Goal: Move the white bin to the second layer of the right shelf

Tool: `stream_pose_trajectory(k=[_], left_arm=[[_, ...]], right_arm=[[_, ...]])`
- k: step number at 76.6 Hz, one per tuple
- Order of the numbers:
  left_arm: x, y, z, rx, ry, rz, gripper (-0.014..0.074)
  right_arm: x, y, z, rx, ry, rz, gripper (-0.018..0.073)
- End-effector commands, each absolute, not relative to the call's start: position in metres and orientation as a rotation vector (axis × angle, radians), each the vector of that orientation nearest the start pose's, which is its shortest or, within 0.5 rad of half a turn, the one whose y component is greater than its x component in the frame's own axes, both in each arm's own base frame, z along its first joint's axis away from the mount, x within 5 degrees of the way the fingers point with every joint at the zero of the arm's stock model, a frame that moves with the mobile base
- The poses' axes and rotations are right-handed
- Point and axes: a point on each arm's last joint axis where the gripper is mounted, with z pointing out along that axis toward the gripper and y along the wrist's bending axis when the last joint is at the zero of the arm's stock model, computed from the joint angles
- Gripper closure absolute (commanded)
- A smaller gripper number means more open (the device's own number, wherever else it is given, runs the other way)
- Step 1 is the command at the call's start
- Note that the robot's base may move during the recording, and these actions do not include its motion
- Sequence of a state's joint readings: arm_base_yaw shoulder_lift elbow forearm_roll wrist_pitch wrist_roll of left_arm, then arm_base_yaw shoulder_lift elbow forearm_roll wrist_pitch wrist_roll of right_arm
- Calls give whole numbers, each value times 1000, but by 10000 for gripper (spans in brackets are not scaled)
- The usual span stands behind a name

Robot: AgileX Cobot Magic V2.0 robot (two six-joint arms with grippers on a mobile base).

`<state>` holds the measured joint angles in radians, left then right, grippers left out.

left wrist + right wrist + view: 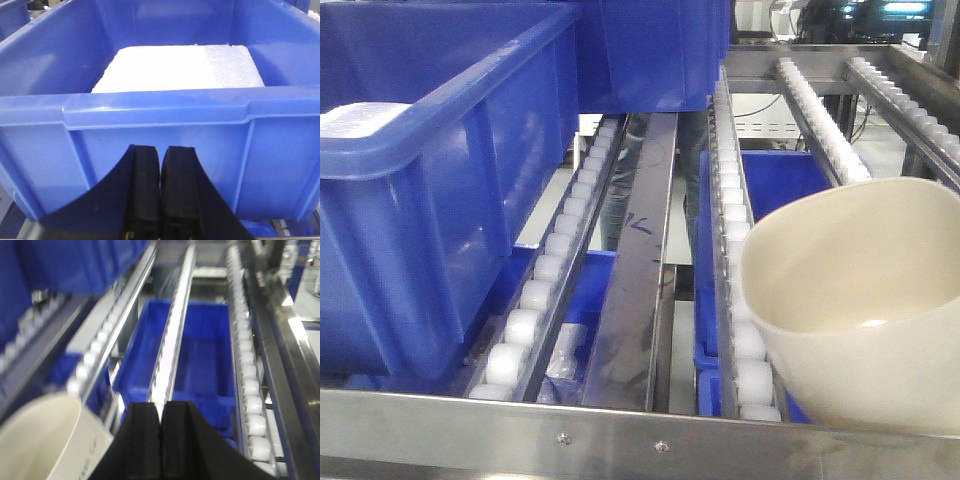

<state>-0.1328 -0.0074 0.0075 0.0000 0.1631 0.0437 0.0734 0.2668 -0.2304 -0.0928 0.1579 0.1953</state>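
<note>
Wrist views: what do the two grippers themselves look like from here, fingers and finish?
Both look alike. The left gripper has two matte black fingers, flat where they meet and flaring outward in curves toward the base, with small yellowish specks low on them. The right gripper shows the same black, curved-shouldered fingers, slightly blurred. No cables or markings are visible.

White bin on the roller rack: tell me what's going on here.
The white bin sits tilted on the rack's roller lanes behind the front rail, and the right arm holds it. The right pincer is shut on the bin's edge. The left pincer is shut, facing a blue crate holding white foam.
</note>
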Motion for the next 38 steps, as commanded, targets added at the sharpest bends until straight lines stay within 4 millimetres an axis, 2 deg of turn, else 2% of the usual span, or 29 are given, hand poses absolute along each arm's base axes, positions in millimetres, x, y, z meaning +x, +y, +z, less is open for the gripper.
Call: stream_pose_trajectory(k=[1,38], left_arm=[[56,-8,192,138,1578,-76,512],[56,-8,192,138,1578,-76,512]], right_arm=[[77,4,277,66,1563,155,539],[77,4,277,66,1564,155,539]])
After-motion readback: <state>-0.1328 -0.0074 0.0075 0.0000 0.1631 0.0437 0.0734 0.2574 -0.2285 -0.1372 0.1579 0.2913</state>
